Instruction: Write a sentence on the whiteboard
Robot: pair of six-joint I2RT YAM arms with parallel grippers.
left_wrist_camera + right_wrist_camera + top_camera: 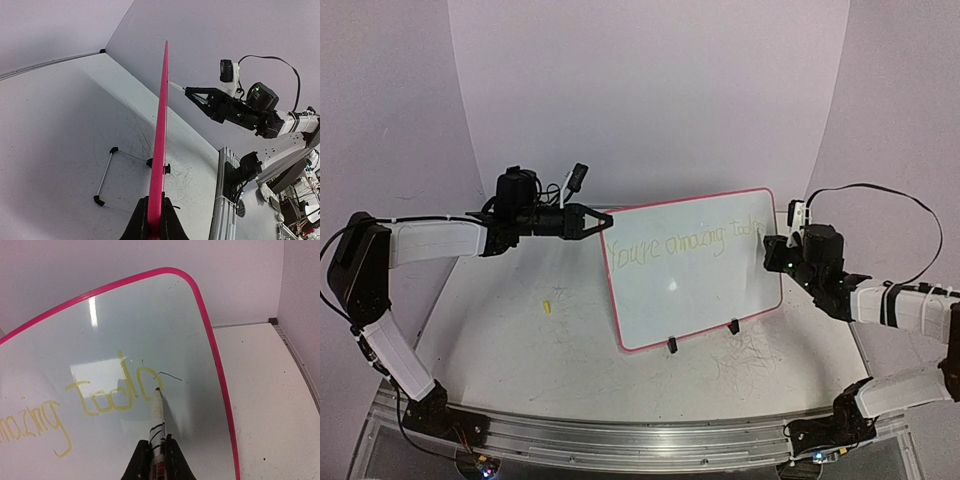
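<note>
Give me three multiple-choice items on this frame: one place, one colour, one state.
1. Where does the left end effector grip the whiteboard?
A) bottom edge
B) upper left corner, as the top view shows it
C) right edge

2. What colour is the sentence?
A) black
B) blue
C) yellow

3. What state is the right end effector in?
A) shut on the marker
B) open, empty
C) shut, empty

Answers:
1 B: it pinches the pink rim at that corner.
2 C: the letters are pale yellow on the white surface.
3 A: the right wrist view shows the marker clamped in it, tip at the board.
</note>
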